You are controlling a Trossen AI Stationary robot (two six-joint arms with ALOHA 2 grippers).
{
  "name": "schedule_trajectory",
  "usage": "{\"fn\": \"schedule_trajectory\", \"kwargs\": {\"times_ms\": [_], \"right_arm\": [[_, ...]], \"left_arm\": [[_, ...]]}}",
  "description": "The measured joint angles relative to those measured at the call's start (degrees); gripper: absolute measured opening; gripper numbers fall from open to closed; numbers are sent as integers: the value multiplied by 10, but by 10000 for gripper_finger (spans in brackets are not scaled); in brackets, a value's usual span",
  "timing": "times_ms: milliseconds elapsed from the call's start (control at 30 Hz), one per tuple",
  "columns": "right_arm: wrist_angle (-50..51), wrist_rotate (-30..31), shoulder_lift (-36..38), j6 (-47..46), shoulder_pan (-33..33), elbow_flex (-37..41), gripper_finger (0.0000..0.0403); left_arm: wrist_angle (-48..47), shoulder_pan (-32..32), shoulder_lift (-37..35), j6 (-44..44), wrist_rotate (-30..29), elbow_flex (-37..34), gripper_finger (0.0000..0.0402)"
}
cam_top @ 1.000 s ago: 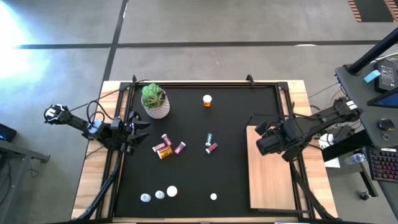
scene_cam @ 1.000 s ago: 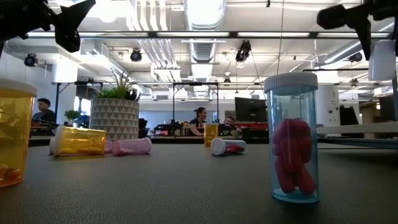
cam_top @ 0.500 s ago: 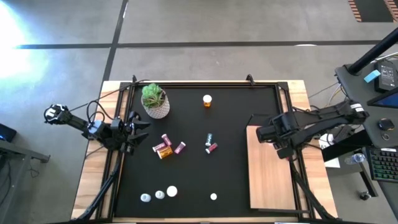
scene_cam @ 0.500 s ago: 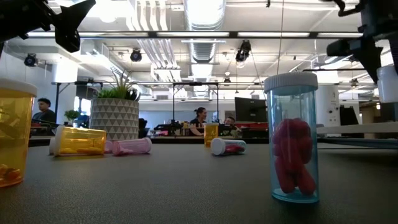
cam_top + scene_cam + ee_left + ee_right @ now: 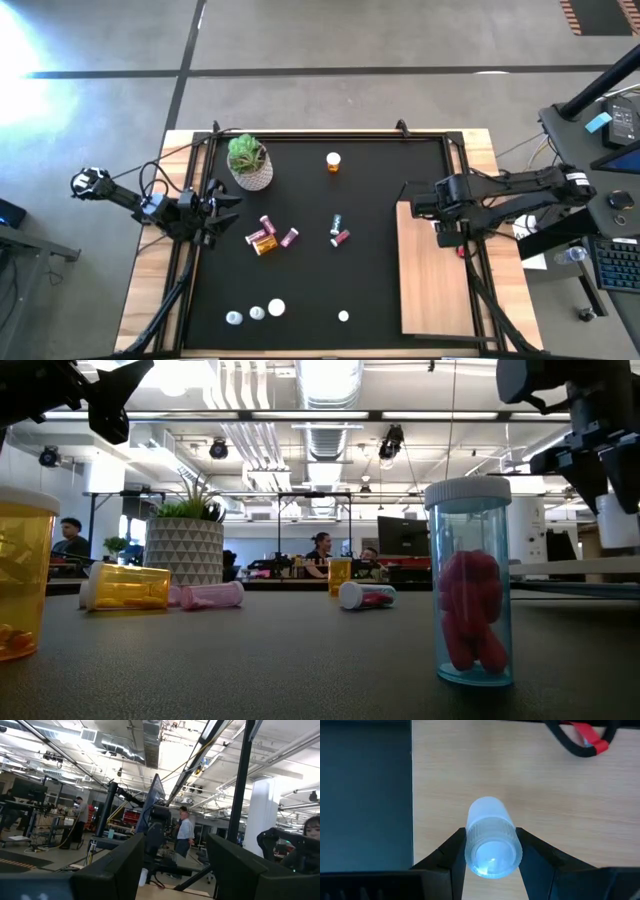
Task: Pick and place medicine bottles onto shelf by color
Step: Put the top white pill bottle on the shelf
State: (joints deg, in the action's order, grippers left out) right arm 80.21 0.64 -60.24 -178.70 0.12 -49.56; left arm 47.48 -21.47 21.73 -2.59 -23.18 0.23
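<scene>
My right gripper [image 5: 441, 213] is over the far end of the pale wooden shelf [image 5: 435, 280], shut on a white bottle [image 5: 491, 832]. The bottle also shows in the low view [image 5: 619, 520]. My left gripper [image 5: 175, 870] waits open and empty at the mat's left edge [image 5: 213, 207]. Lying on the black mat [image 5: 380, 180] are three pink bottles [image 5: 267, 224] and an amber one [image 5: 263, 243]. Near the middle are a teal-banded bottle [image 5: 336, 223] and a pink one [image 5: 341, 238]. An amber bottle [image 5: 333, 161] stands at the far side. Several white-capped bottles [image 5: 257, 313] stand near the front. My right gripper pinches the white bottle between its two fingers, on the two sides of its capped upper end [image 5: 492, 855]. The fingers come from above, pointing down. The bottle hangs upright below them, its lower end over the shelf; in the low view it looks a little clear of the board.
A potted green plant [image 5: 248, 163] stands at the mat's far left. A red and black cable [image 5: 585, 742] lies beside the shelf's right side. The wooden table rim [image 5: 150, 290] surrounds the mat. People show in the room behind.
My right gripper has gone down toward the far end of the shelf with the white bottle, tipping its fingers to point down. The bottle stays upright in the hold.
</scene>
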Motion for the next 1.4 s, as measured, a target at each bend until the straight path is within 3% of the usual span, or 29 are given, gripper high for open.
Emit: {"fn": "schedule_trajectory", "kwargs": {"times_ms": [533, 867, 1133, 1400], "right_arm": [[-12, 1, -4, 74, -27, -36, 137], [-17, 14, -79, 199, -29, -60, 137], [-66, 26, -79, 301, -32, -65, 137], [-95, 41, -122, 319, -35, -66, 137]], "left_arm": [[0, 0, 0, 0, 0, 0, 199], [0, 0, 0, 0, 0, 0, 199], [0, 0, 0, 0, 0, 0, 199], [0, 0, 0, 0, 0, 0, 199]]}}
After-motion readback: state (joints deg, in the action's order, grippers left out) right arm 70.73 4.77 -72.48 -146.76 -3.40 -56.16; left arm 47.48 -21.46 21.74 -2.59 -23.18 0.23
